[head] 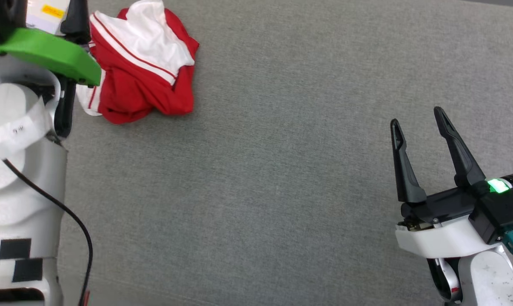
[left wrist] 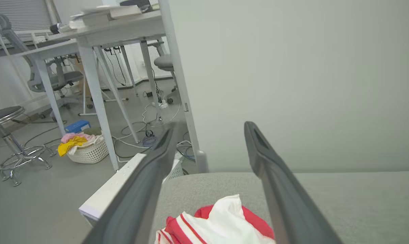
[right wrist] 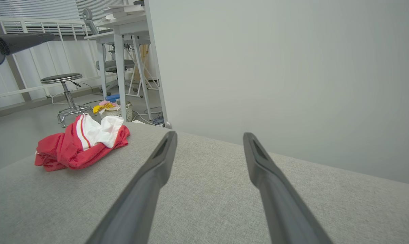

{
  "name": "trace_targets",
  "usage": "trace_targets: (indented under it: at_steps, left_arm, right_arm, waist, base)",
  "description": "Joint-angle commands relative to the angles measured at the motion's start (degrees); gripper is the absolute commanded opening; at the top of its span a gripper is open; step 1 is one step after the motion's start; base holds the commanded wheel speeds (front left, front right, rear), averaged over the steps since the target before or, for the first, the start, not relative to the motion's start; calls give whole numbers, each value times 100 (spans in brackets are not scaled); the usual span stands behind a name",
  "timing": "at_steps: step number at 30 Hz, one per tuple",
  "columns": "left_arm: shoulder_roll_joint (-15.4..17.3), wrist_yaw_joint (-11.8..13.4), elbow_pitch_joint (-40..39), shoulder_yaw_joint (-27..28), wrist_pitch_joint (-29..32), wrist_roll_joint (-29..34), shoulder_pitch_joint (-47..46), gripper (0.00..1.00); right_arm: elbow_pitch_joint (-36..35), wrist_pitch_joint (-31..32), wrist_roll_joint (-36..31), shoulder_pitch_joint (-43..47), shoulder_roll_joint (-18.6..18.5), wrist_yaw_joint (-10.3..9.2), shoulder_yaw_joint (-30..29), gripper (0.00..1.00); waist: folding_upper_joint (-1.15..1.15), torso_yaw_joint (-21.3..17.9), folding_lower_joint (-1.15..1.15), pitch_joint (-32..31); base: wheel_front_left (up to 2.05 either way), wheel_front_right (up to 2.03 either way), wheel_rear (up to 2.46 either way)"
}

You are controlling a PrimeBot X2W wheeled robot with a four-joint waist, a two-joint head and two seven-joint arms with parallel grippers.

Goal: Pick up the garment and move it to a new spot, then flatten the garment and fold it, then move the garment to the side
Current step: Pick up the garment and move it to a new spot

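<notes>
On the floor past the tabletop (head: 282,170) I see a white basket (left wrist: 89,155) standing beside a desk leg (left wrist: 97,101). It holds yellow and pink cloth, heaped above its rim.

The garment (head: 146,85) lies crumpled at the far left of the grey tabletop, red with a white sleeve and striped trim uppermost. I can't make out any print on it from here.

My left gripper (left wrist: 209,130) has its fingers spread wide with nothing between them. In the left wrist view the garment sits low between the two fingers, which point out past the table's edge toward a pale wall (left wrist: 309,84). The right wrist view shows one left finger well above the heap, so it isn't touching the cloth. In the head view the left forearm runs up the left edge, and its green wrist piece (head: 48,53) overlaps the garment's left side.

My right gripper (head: 417,117) is at the lower right, with its fingers also wide apart and empty. They point up the view over bare tabletop, well apart from the garment.
</notes>
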Motion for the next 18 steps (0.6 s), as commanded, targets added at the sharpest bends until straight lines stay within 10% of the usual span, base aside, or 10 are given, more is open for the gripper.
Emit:
trace_targets:
  at_steps: [1, 18]
  left_arm:
    - [164, -29, 113, -224, 254, -249, -226, 100]
    - [1581, -31, 855, -2491, 4901, -2931, -1341, 100]
  right_arm:
    - [-57, -43, -49, -117, -13, -4, 4, 100]
    - [-196, -43, -17, -524, 14, -4, 53, 100]
  waist:
    - [0, -376, -1, 378]
    - [0, -860, -1, 990]
  base:
    - [0, 0, 0]
    - [0, 0, 0]
